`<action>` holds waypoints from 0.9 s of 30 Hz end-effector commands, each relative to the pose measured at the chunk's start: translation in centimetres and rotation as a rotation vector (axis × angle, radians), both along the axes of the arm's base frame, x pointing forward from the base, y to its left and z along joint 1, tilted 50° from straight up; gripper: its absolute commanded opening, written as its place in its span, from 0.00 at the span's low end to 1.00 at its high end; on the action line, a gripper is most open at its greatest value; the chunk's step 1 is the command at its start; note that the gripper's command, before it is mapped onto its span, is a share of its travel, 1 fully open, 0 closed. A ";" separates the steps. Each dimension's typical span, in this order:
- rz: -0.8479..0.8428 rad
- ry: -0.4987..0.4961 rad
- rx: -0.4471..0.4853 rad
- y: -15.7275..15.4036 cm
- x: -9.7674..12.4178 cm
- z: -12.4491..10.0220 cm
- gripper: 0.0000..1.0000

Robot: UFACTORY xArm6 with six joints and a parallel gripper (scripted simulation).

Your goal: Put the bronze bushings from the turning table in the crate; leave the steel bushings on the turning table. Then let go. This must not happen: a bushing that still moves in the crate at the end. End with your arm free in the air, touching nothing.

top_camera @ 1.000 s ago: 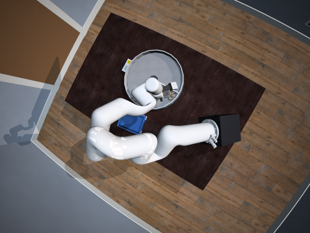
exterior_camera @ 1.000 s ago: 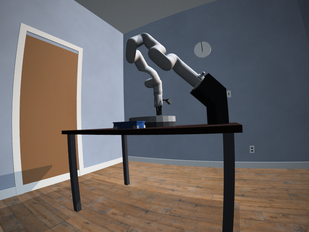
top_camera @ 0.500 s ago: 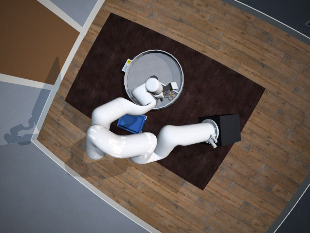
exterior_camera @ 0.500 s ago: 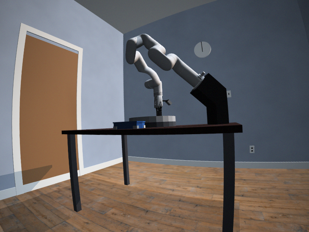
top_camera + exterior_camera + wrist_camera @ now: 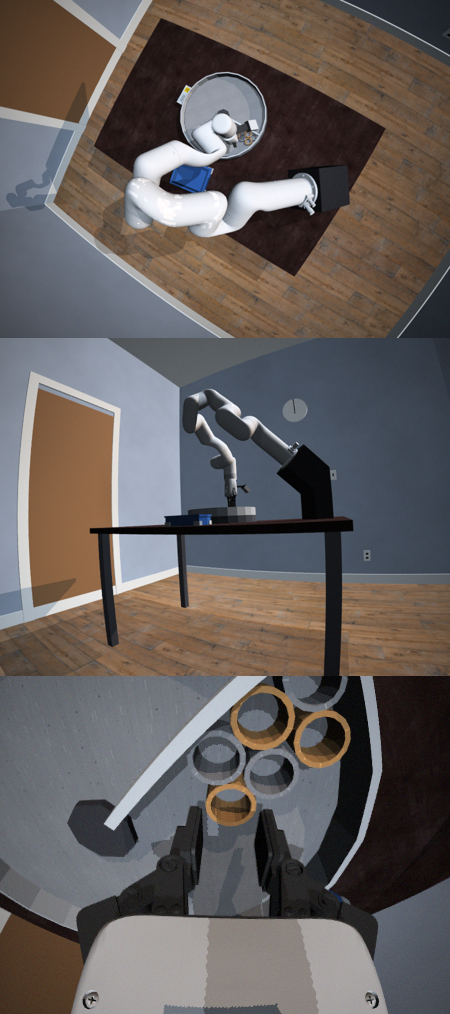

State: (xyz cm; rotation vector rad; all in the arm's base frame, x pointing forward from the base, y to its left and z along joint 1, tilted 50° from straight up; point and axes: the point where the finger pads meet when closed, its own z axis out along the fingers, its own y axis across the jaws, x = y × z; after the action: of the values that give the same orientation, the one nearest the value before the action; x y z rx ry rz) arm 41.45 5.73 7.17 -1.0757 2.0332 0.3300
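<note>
The end effector [image 5: 231,503] [image 5: 229,825] points down over the turning table [image 5: 264,98] [image 5: 244,511] [image 5: 378,741], its fingers apart. In the wrist view, one bronze bushing [image 5: 231,805] stands just ahead of the gap between them. Two more bronze bushings [image 5: 236,723] and three steel bushings [image 5: 192,761] stand close by, beside a pale bar [image 5: 172,758]. The blue crate [image 5: 190,178] [image 5: 187,519] sits on the tabletop [image 5: 312,127] [image 5: 276,527] near the turning table.

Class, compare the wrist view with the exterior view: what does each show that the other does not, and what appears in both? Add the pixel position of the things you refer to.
Wrist only: three bronze bushings [image 5: 231,819] and three steel bushings [image 5: 194,766] on the turning table.

Exterior only: the wall clock [image 5: 295,410] and the table legs [image 5: 332,592].

Both: the turning table [image 5: 243,511] [image 5: 165,771] and the open claw [image 5: 231,506] [image 5: 229,825].
</note>
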 end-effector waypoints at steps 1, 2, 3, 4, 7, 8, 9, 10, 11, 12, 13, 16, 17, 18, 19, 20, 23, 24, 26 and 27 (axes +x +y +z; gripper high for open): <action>-0.001 -0.001 -0.001 0.0 0.0 0.0 0.40; -0.001 -0.001 -0.001 0.0 0.0 0.0 0.40; -0.001 -0.001 -0.001 0.0 0.0 0.0 0.40; -0.001 -0.001 -0.001 0.0 0.0 0.0 0.40; -0.001 -0.001 -0.001 0.0 0.1 0.0 0.40; -0.001 -0.001 -0.001 0.0 0.1 -0.1 0.40; -0.001 -0.001 0.000 0.1 0.2 -0.1 0.40; -0.001 -0.001 -0.001 0.2 0.2 -0.2 0.40; -0.001 -0.001 -0.001 0.2 0.3 -0.3 0.40; -0.001 -0.001 -0.001 0.3 0.4 -0.4 0.40; -0.001 -0.001 -0.001 0.4 0.5 -0.5 0.40; -0.001 -0.001 -0.001 0.6 0.7 -0.7 0.40; -0.001 -0.001 -0.001 0.6 0.7 -0.7 0.40; -0.001 -0.001 -0.001 0.7 0.7 -0.8 0.40; -0.001 -0.001 -0.001 0.8 0.8 -1.0 0.40; -0.001 -0.001 -0.001 0.9 0.9 -1.1 0.40; -0.001 -0.001 -0.001 1.1 1.2 -1.4 0.40; -0.001 -0.001 -0.001 1.2 1.2 -1.4 0.40; -0.001 -0.001 -0.001 1.2 1.3 -1.5 0.40; -0.001 -0.001 -0.001 1.3 1.3 -1.5 0.40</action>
State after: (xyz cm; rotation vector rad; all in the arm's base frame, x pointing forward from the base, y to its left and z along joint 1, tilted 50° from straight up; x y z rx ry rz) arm 42.57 6.91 5.78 -1.0759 2.0335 0.3305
